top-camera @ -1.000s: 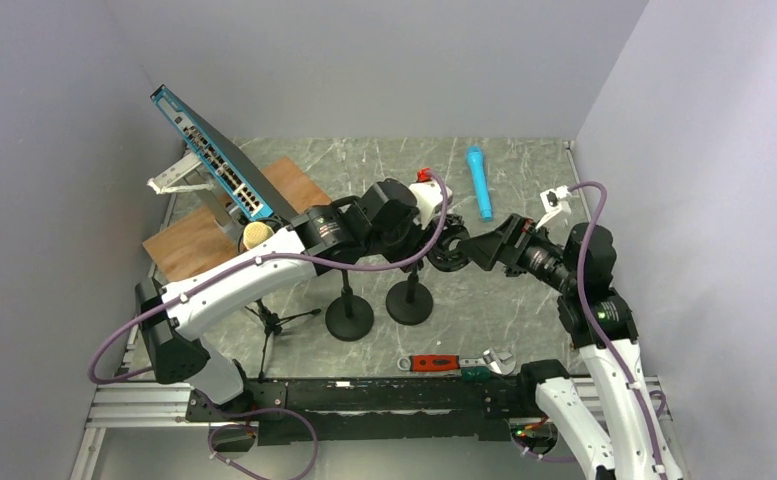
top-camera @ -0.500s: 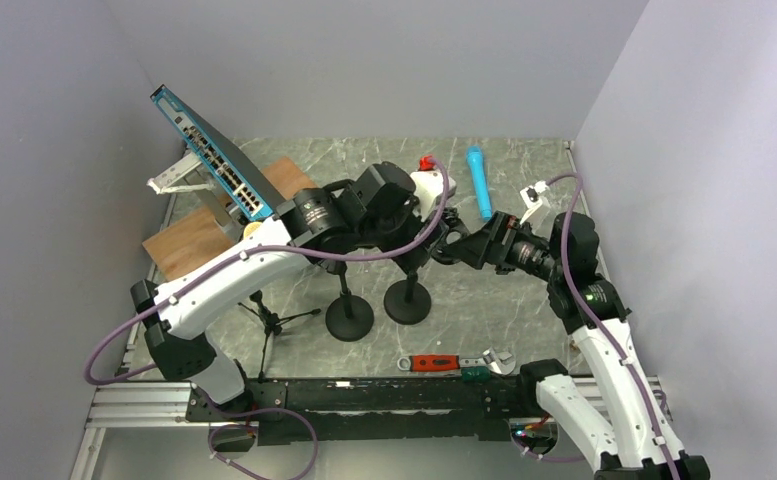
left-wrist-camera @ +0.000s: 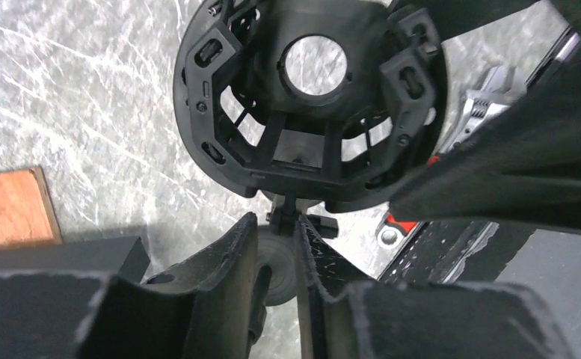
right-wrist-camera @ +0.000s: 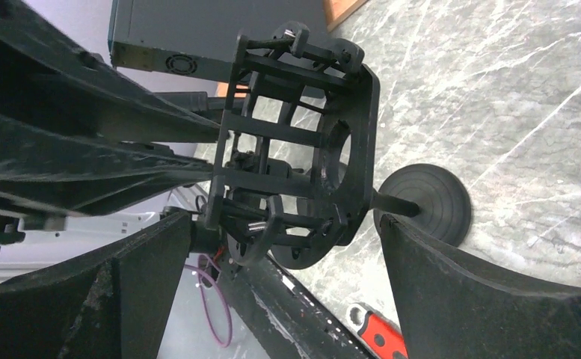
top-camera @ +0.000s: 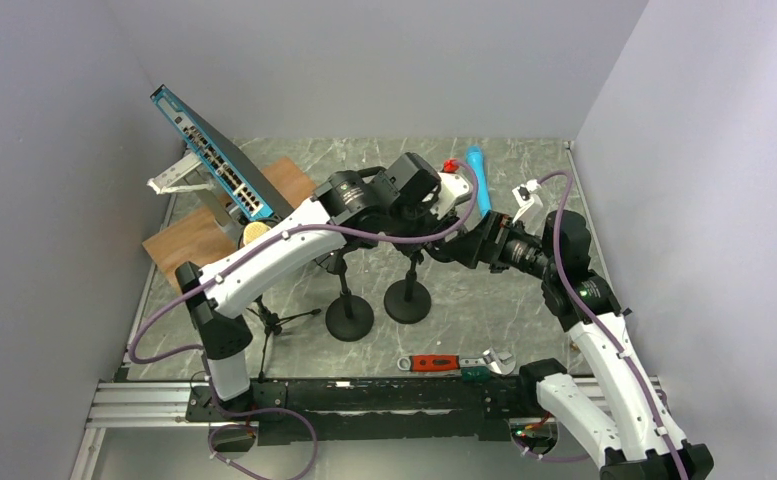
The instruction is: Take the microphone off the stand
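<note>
The blue microphone [top-camera: 476,160] lies on the table at the back, partly hidden behind my left wrist. The black stand [top-camera: 409,298] is at mid-table. Its cage mount [left-wrist-camera: 309,97] is empty, and the table shows through the mount's centre hole. My left gripper [left-wrist-camera: 276,239] is nearly closed on the thin stem [left-wrist-camera: 285,217] just under the mount. My right gripper [right-wrist-camera: 283,221] is open, with one finger on each side of the mount [right-wrist-camera: 294,149] and touching nothing. The stand's round base [right-wrist-camera: 425,202] shows behind the mount.
A second stand base [top-camera: 349,318] and a small tripod [top-camera: 269,322] are left of the stand. A red-handled wrench [top-camera: 444,362] lies near the front edge. A tilted network switch [top-camera: 214,155] and a wooden board [top-camera: 199,235] are at the back left.
My left arm has swung toward the back right and now covers part of the blue microphone. My right gripper has pushed further left, around the mount.
</note>
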Tool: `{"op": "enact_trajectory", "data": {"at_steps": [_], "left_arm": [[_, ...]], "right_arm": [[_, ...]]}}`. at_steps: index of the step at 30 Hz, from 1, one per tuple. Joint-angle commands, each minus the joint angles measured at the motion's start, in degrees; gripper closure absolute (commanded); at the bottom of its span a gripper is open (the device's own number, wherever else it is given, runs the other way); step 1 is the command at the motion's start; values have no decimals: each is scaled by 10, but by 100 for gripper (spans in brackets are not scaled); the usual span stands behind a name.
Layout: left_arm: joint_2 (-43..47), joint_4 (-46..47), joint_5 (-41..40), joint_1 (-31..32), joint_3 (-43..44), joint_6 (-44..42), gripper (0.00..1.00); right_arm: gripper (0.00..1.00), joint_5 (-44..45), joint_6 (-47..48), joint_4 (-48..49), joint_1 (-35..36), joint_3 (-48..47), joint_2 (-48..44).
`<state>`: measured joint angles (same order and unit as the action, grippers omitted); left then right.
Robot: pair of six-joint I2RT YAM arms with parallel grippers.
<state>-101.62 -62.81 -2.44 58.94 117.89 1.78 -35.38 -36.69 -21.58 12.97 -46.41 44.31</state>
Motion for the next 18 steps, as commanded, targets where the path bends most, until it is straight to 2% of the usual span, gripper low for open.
{"op": "enact_trajectory", "data": {"at_steps": [1,12,18], "left_arm": [[-5,-16,5,-8,10,-11,73],[-9,7,19,-8,-25,-3,80],[10,37,19,-8,-107,7,85]], "right_arm": [[0,11,-7,31,4,-5,-1],[0,14,-10,37,11,0,2],[0,20,-7,34,13,3,6]]}}
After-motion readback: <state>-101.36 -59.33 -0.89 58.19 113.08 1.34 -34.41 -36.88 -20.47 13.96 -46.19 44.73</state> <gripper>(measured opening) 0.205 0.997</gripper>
